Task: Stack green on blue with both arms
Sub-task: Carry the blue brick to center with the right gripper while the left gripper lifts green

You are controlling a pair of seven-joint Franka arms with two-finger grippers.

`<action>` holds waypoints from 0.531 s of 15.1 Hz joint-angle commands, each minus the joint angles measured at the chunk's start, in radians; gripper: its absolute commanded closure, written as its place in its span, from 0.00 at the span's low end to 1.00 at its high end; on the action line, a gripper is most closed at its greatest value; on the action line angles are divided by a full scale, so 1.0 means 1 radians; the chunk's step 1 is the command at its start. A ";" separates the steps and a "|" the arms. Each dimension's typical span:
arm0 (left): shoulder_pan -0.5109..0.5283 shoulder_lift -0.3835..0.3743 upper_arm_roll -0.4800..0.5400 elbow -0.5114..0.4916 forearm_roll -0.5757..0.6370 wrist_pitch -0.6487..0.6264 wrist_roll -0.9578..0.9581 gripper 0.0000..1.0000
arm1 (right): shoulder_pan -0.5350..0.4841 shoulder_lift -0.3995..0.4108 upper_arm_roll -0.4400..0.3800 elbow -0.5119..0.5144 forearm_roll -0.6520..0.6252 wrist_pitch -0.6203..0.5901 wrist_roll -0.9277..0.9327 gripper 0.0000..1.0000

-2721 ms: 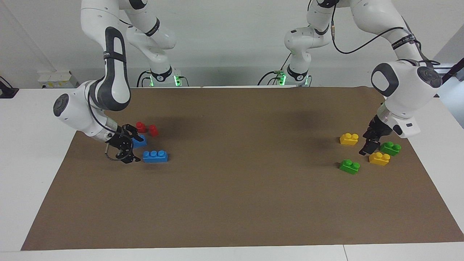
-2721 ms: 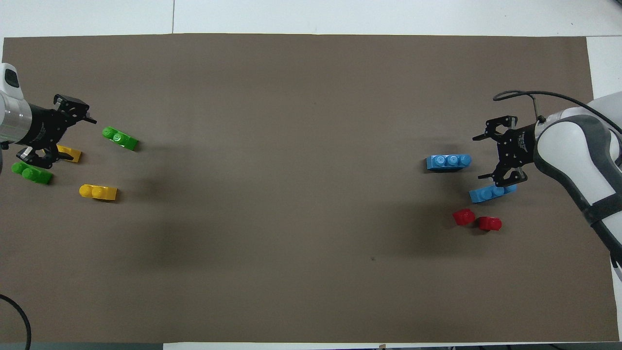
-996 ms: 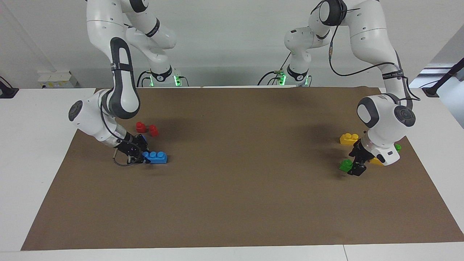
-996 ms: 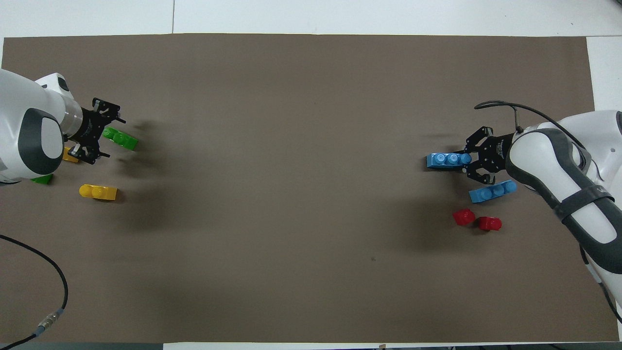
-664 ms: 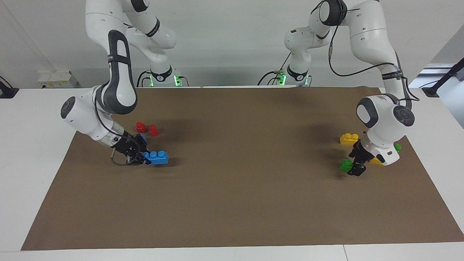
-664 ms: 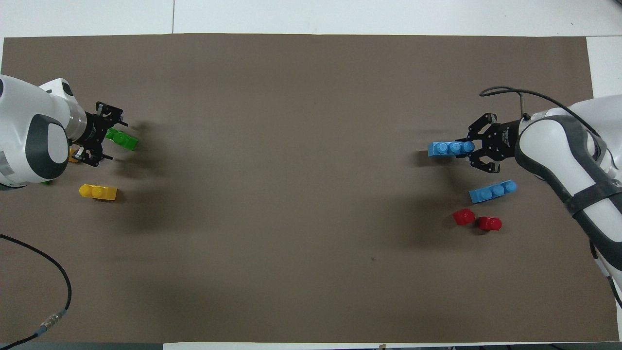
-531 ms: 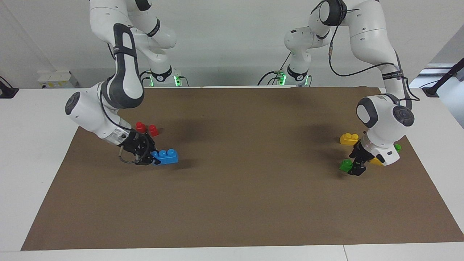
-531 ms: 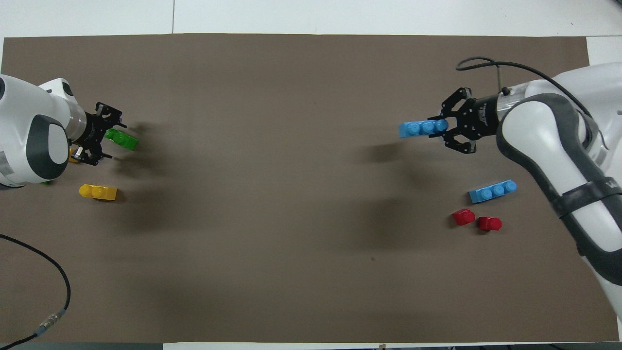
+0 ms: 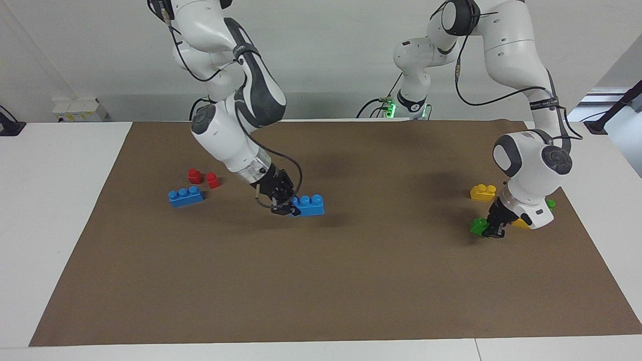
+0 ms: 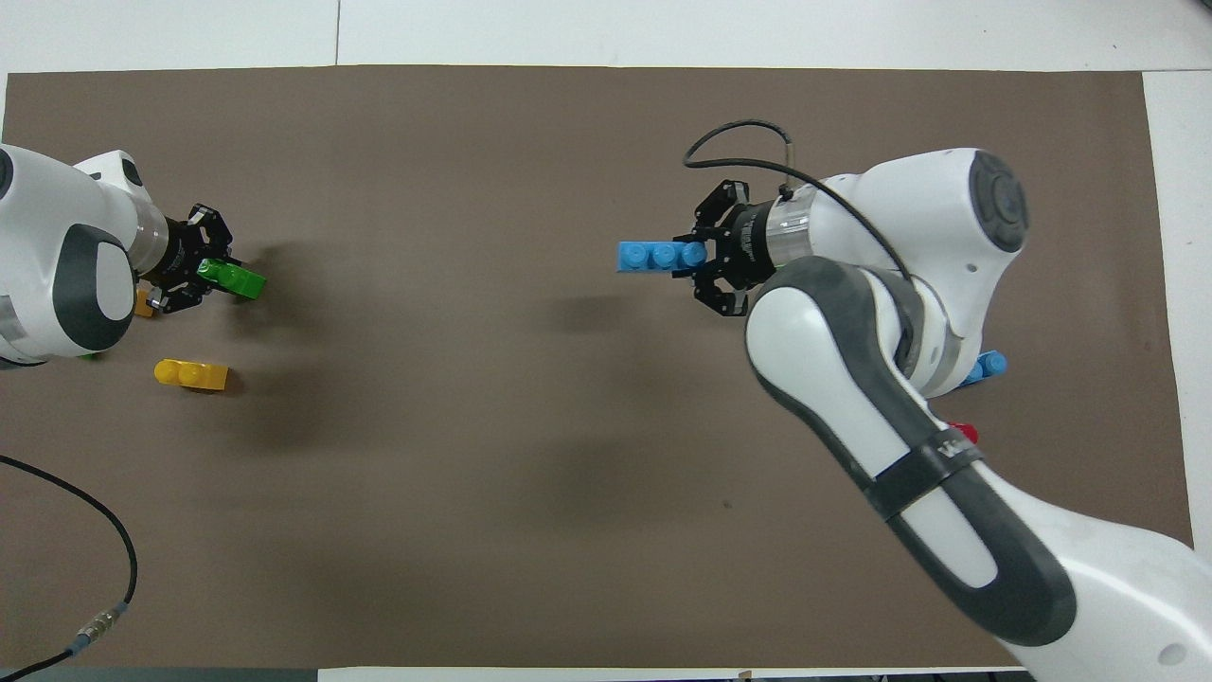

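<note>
right gripper has its jaws pinched on one end of a blue brick, carried well above the middle of the brown mat, studs up, most of the brick sticking out past the jaws. left gripper sits at the left arm's end of the worktop with jaws closed on a green brick, which looks like it rests on the mat or just off it; can't say which from the facing view.

risks from here:
- end grip on the blue means a long lever. any downward press from the green would likely pivot it in the jaws or pop it out. safer to set it flat on the mat first.
- green is gripped at one end too, lying at an angle in the overhead view. if that skew isn't corrected, the studs won't line up and it will seat crooked or skid off.
- lifting the green, the left wrist could clip the yellow brick just beside it, or the second green brick near the wrist.
- the other yellow brick, the spare blue brick and the red pieces are well apart from the likely path, low concern.
- both arms converging on the centre: wrist collision if approach heights match.
</note>
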 commanded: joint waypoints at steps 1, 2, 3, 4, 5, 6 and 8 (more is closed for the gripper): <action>-0.006 -0.011 0.003 -0.011 0.020 0.011 -0.009 1.00 | 0.070 0.037 -0.008 0.006 0.000 -0.009 0.040 1.00; -0.006 -0.015 0.003 -0.008 0.018 0.008 -0.015 1.00 | 0.096 0.046 -0.008 0.006 -0.003 -0.017 0.044 1.00; -0.006 -0.024 0.002 -0.005 0.014 0.002 -0.020 1.00 | 0.104 0.057 -0.009 0.006 -0.005 -0.022 0.064 1.00; -0.006 -0.045 0.000 -0.006 0.009 -0.018 -0.023 1.00 | 0.106 0.063 -0.009 0.006 -0.009 -0.023 0.076 1.00; -0.007 -0.076 -0.001 -0.006 0.007 -0.058 -0.033 1.00 | 0.109 0.068 -0.009 0.006 -0.012 -0.022 0.083 1.00; -0.010 -0.105 -0.003 -0.009 0.009 -0.099 -0.071 1.00 | 0.126 0.079 -0.009 0.006 -0.012 -0.011 0.092 1.00; -0.047 -0.157 -0.003 -0.017 0.007 -0.150 -0.154 1.00 | 0.143 0.100 -0.009 0.006 -0.012 0.001 0.106 1.00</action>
